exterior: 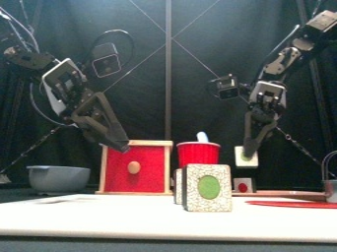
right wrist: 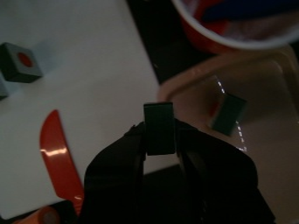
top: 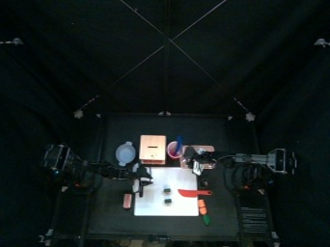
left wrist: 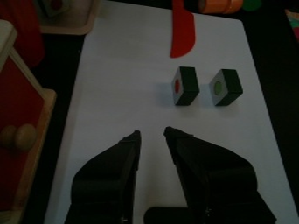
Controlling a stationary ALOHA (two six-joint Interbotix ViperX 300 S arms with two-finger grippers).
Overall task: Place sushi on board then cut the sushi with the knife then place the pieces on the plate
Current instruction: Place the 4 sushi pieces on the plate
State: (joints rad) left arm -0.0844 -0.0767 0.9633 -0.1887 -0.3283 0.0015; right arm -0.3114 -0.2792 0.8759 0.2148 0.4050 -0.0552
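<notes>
My right gripper (right wrist: 158, 133) is shut on a dark green sushi piece (right wrist: 158, 114) and holds it above the pink tray (right wrist: 263, 131). Another piece (right wrist: 228, 112) lies in that tray. Two more pieces (left wrist: 183, 85) (left wrist: 223, 86) stand side by side on the white cutting board (left wrist: 128, 79), seen large in the front view as sushi pieces (exterior: 207, 187). The red toy knife (left wrist: 184, 33) lies on the board to the right of them. My left gripper (left wrist: 152, 133) hovers over the board's near part, open by a narrow gap, with nothing between its jaws.
The wooden box with a red drawer front (exterior: 136, 167) stands behind the board's left side, with the blue-grey bowl (exterior: 59, 177) left of it. The red cup (exterior: 198, 156) stands beside the tray. A metal cutter (exterior: 329, 177) sits at the far right.
</notes>
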